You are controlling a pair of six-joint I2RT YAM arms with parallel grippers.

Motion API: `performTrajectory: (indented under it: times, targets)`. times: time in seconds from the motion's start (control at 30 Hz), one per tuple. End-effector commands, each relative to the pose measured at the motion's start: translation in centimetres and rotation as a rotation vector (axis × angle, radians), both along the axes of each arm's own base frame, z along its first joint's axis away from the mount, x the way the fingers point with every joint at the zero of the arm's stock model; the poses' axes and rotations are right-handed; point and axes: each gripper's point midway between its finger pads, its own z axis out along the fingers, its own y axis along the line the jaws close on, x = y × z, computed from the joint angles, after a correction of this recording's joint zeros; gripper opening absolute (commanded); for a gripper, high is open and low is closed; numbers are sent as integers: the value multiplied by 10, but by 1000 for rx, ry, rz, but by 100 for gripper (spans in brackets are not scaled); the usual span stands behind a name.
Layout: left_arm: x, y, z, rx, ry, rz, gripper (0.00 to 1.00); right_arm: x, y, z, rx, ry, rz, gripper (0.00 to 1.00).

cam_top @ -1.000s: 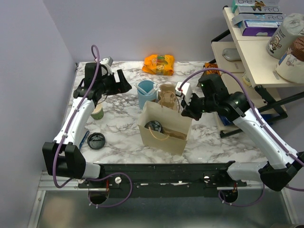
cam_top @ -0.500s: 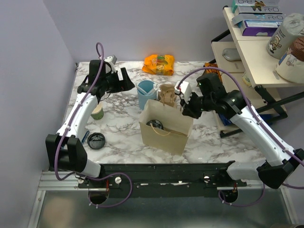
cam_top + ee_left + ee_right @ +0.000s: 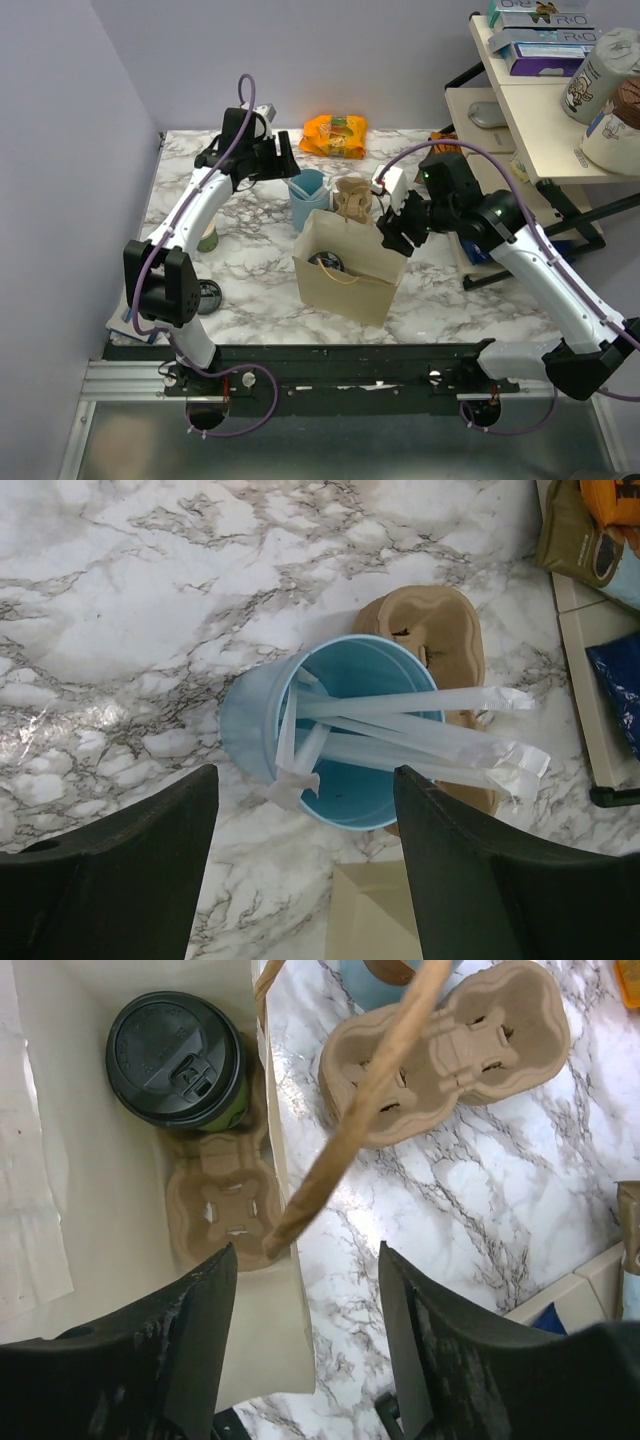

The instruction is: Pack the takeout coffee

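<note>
Worktop, marbled white and grey. We note the tan paper bag standing upright near the middle, mouth open.

The takeout coffee sits inside the bag, upright, black lid on, a strip of green showing below the lid. It is seated in one pocket of a brown pulp carrier on the bag floor; the other pocket holds nothing. From the overhead view we see only the lid down in the bag.

Right claw: released, fingers spread wide above the bag's far rim. The twisted paper handle slants up between the fingers, and we see neither finger clamping it.

Left claw: released, fingers well apart, hanging over the light-blue cup with nothing in its grip. That cup holds several paper-wrapped straws leaning out over its rim.

A second pulp carrier lies on the worktop behind the bag, just beside the blue cup.

Left side of the worktop: a green cup without a lid, partly hidden behind the left arm. An orange packet lies at the far edge.
</note>
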Motion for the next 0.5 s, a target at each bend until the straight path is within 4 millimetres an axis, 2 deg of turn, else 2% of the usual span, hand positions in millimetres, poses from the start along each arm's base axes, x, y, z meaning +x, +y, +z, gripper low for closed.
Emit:
performTrajectory:
  times: [0.0, 0.17, 0.27, 0.3, 0.47]
  targets:
    - [10, 5, -2, 97, -7, 28, 77, 1, -7, 29, 44, -88, -29, 72]
    - [13, 6, -8, 136, -7, 21, 71, 4, -10, 43, 86, -147, -60, 82]
    - [13, 6, -11, 148, 2, 15, 61, 9, -11, 58, 136, -201, -104, 86]
    - [13, 6, -9, 145, 2, 15, 57, 11, -10, 64, 158, -223, -111, 85]
    - [12, -2, -7, 132, -6, -17, 47, 18, -18, 72, 191, -269, -191, 86]
